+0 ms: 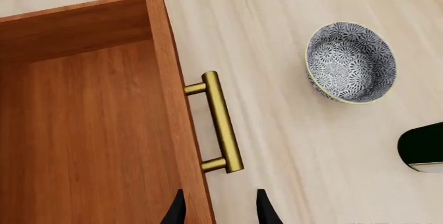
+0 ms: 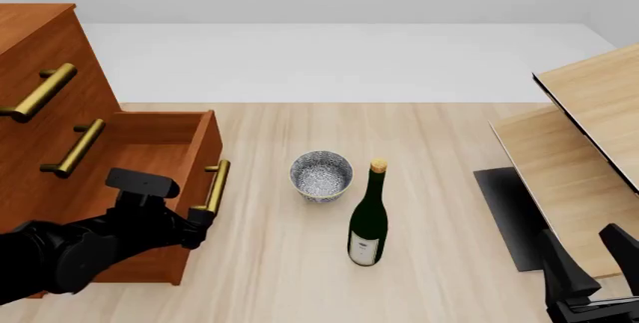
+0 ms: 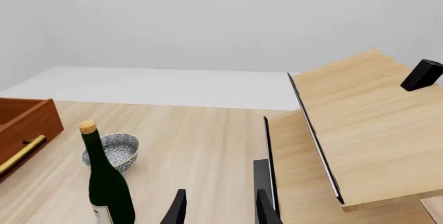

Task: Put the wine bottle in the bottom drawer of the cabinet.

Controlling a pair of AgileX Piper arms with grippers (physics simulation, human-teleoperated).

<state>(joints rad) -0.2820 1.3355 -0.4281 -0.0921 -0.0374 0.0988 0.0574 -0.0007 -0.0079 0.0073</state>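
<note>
Nearest the front camera, we note the right gripper (image 2: 589,259) low at the right edge, its two dark fingers spread apart with nothing between them; the right wrist view confirms an empty gap. It sits well apart from the bottle, beside the pale light-wood furniture (image 2: 589,143) with black edges. At the left, we see the left gripper (image 2: 200,227) close to the near end of the brass bar handle (image 2: 214,186) of the bottom drawer (image 2: 160,155). In the left wrist view its fingertips (image 1: 262,206) stand parted, one on each side of the drawer's front panel just below the handle; we cannot tell whether they touch the wood, and they hold nothing. The bottom drawer stands pulled out from the cabinet (image 2: 35,91), its inside open to view and bare wood showing. In mid-table, we record the wine bottle (image 2: 369,218) standing upright on the light-wood table (image 2: 439,136): long axis vertical, cork end up, white label near the base, base on the tabletop. It stands to the right of the open drawer, outside it, touched by neither gripper. Just beyond it and slightly left sits the speckled bowl (image 2: 322,176), mouth up, near but not touching the bottle. Farther back, the cabinet's two upper drawer fronts appear closed.
</note>
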